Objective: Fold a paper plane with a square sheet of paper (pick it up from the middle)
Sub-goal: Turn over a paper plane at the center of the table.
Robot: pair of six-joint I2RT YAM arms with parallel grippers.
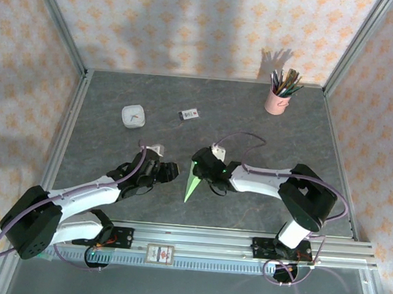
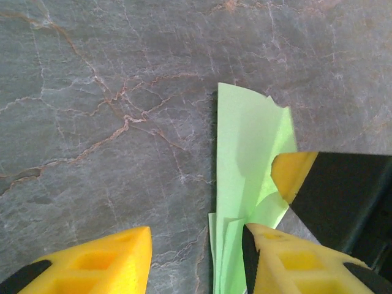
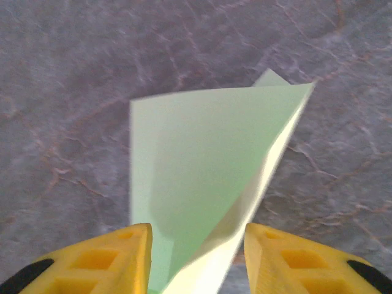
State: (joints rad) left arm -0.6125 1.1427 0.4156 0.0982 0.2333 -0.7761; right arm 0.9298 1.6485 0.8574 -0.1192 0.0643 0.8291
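Top external view, nearest the arm bases: the left claw [image 1: 170, 171] is released, fingers apart over the counter [image 1: 265, 135] just beside the paper plane [image 1: 194, 181]. The right claw [image 1: 200, 166] straddles the plane's wide end, though I cannot tell whether it pinches. The green paper is already a slim, layered dart between both claws, so I judge the folding mostly done, with perhaps a last crease left. Farther back stand a white clock [image 1: 133, 117], a card [image 1: 189, 114] and a pink pencil cup [image 1: 278, 101].

Left fingers [image 2: 92, 263] parted, right fingers [image 3: 92, 260] half-closed
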